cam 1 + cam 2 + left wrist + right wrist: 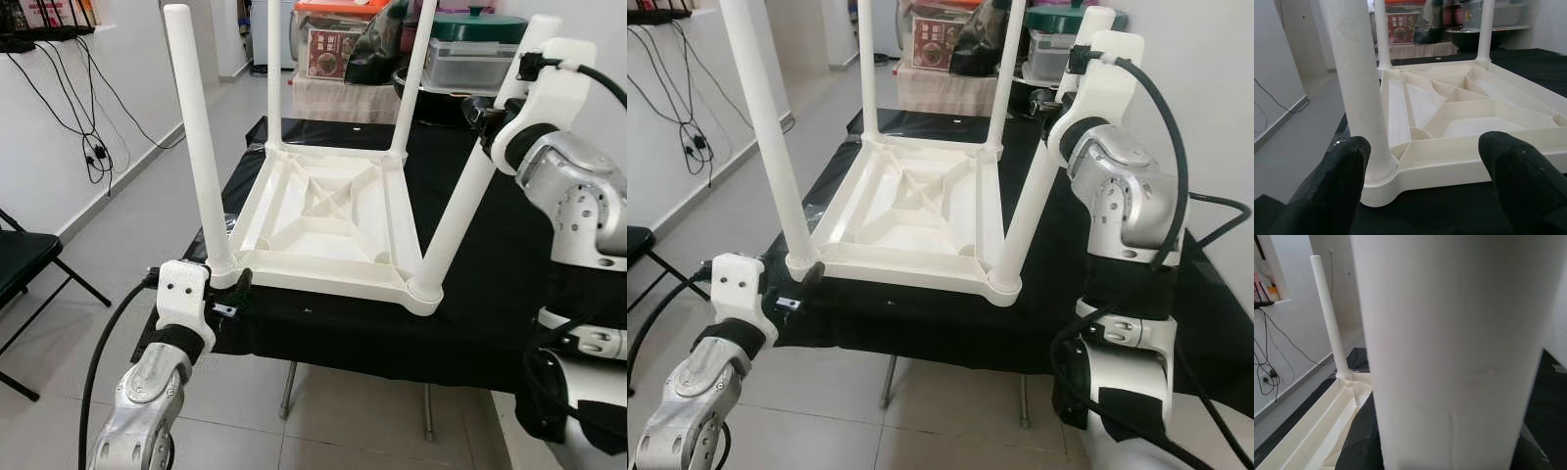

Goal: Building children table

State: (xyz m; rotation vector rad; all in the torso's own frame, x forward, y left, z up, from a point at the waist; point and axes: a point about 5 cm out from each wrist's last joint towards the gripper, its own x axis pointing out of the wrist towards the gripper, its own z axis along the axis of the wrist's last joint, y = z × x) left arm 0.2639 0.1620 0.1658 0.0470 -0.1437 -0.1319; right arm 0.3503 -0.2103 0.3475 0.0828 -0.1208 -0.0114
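Observation:
A white plastic children's table (323, 211) lies upside down on a black-covered worktable (470, 328), all its legs pointing up. My left gripper (1425, 196) is open at the front-left corner, its black fingers (1337, 186) set apart just in front of the base of the front-left leg (201, 147). The front-right leg (465, 206) leans outward to the right. High up on that leg, my right gripper (487, 116) is shut on it. In the right wrist view the leg (1454, 347) stands very close to the camera.
A black folding chair (24, 259) stands on the floor to the left, under cables (93, 147) hanging on the wall. Boxes (333, 49) and a lidded pot (475, 29) crowd the far end. Tiled floor runs along the left side.

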